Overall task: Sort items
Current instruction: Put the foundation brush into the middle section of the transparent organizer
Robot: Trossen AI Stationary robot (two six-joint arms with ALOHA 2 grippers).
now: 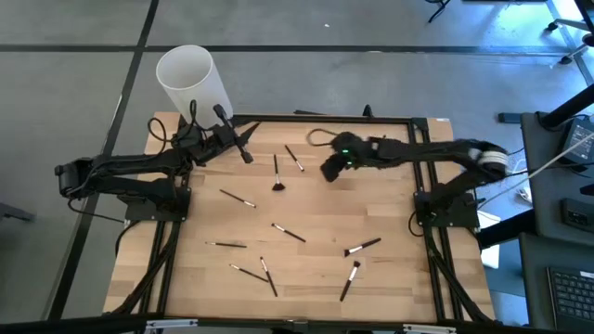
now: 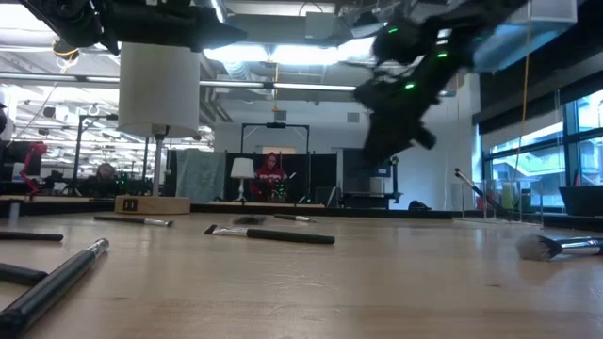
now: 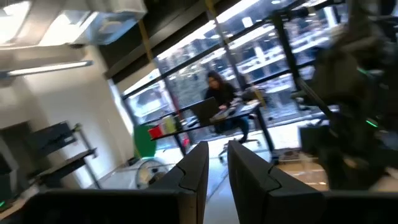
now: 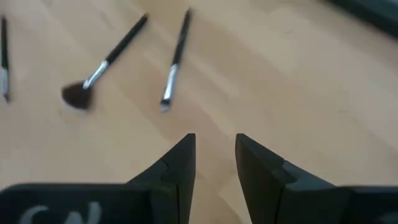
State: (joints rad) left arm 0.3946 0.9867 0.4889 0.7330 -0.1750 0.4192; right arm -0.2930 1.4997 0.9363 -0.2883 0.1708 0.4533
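Several slim dark-handled makeup brushes lie flat, scattered over the wooden table (image 1: 390, 204). Among them are a fan brush (image 1: 277, 176), a thin one (image 1: 294, 158) beside it, and others at the near side (image 1: 350, 280). My right gripper (image 1: 329, 170) hovers open above bare wood at the far middle. In its wrist view the fan brush (image 4: 106, 59) and the thin brush (image 4: 174, 62) lie ahead of the fingers (image 4: 214, 146). My left gripper (image 1: 247, 153) is raised at the far left beside the white cylinder (image 1: 190, 79). Its fingers (image 3: 217, 152) stand a narrow gap apart with nothing between them.
The white cylinder (image 2: 160, 89) stands on a post with a small wooden base (image 2: 151, 203) at the table's far left corner. Black frame rails (image 1: 436, 213) run along the table's edges. People sit at desks in the room beyond.
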